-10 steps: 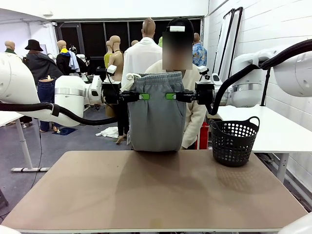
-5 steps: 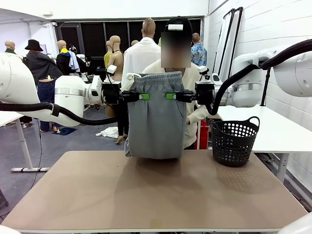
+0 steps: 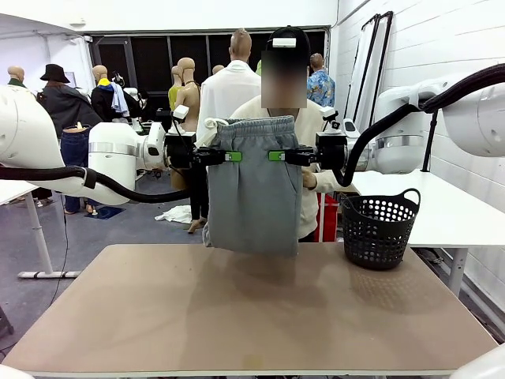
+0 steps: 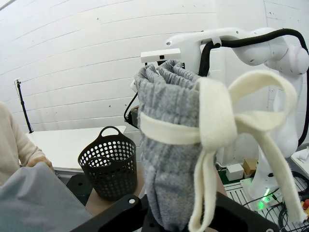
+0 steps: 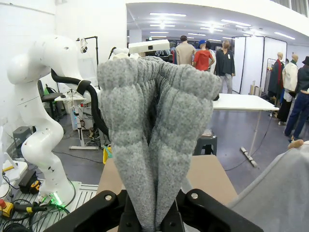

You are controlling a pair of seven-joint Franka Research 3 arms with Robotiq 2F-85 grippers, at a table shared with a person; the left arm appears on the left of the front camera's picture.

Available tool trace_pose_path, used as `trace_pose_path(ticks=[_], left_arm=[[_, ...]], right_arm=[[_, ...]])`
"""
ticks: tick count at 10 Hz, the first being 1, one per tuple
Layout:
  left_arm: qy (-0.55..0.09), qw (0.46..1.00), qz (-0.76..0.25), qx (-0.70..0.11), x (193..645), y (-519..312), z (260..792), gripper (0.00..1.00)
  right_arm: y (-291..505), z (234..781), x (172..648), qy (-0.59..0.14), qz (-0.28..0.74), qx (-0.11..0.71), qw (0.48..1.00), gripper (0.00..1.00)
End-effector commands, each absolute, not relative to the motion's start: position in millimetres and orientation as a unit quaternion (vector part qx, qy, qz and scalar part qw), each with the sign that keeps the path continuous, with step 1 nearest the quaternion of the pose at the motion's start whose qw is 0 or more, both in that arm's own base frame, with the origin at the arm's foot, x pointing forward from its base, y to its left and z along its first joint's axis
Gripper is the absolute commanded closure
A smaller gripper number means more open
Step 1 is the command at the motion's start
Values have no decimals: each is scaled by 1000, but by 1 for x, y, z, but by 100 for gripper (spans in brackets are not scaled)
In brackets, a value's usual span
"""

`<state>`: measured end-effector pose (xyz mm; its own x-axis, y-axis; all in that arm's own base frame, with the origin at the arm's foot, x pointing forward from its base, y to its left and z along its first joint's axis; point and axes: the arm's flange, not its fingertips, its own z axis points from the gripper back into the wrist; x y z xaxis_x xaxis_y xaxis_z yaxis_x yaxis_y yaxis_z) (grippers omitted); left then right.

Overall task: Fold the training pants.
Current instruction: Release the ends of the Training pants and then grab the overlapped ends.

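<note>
Hem dropped | training pants (image 3: 252, 197) hang between left pincer (image 3: 229, 156) and right pincer (image 3: 278, 156) | both clamped on them

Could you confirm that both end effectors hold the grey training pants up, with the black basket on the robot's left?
Not quite: the front view shows the black basket on the robot's right. The left end effector and right end effector do hold the training pants up.

This is a robotics lab hall, shown by the white robot arm (image 5: 36, 92), trailing floor cables (image 5: 24, 205), painted brick wall (image 4: 72, 63) and plain worktables (image 3: 237, 316).
</note>
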<state>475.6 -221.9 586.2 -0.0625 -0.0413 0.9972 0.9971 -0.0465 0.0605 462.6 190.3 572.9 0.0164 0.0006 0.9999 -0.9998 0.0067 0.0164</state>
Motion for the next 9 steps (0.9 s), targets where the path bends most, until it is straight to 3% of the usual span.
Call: trace_pose_path(ticks=[1,9], left_arm=[[-501,477,-540,-480,473,-221,588,100],[-501,477,-540,-480,473,-221,588,100]], right_arm=[[190,575,461,-499,496,502,502,100],[190,575,461,-499,496,502,502,100]])
